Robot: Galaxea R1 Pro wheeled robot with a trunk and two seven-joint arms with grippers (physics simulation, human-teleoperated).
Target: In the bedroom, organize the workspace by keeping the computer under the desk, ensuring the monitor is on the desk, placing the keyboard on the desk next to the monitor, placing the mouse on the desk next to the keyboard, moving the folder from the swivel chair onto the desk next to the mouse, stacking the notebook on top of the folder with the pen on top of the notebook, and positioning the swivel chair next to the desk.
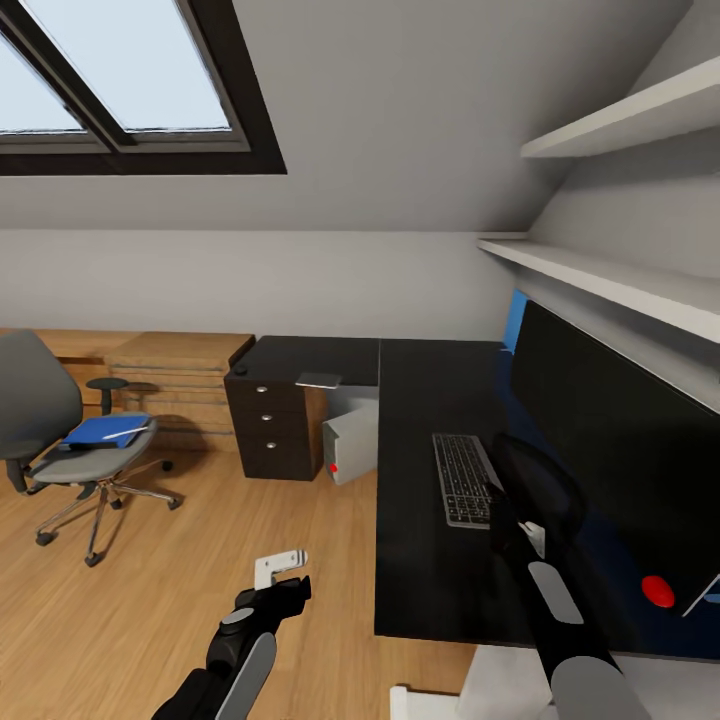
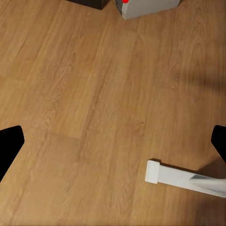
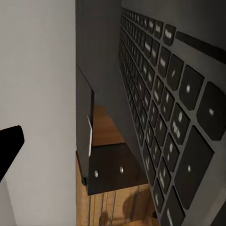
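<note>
The grey keyboard (image 1: 462, 478) lies on the black desk (image 1: 420, 560) in front of the big dark monitor (image 1: 610, 450). My right gripper (image 1: 498, 492) hovers low at the keyboard's near right edge, open; its wrist view has the keys (image 3: 165, 94) very close and one black finger (image 3: 9, 146). A small red rounded thing, perhaps the mouse (image 1: 657, 590), sits on the desk near the monitor's foot. The grey computer (image 1: 350, 445) stands under the desk. On the swivel chair (image 1: 50, 430) rests the blue folder (image 1: 105, 430) with a thin white item on it. My left gripper (image 1: 283, 585) hangs open over the floor (image 2: 94, 94).
A dark drawer unit (image 1: 272, 425) stands under the desk's far end. Wooden furniture (image 1: 180, 375) lines the back wall. White shelves (image 1: 620, 280) jut out above the monitor. A small white piece (image 2: 174, 176) shows over the floor by my left gripper.
</note>
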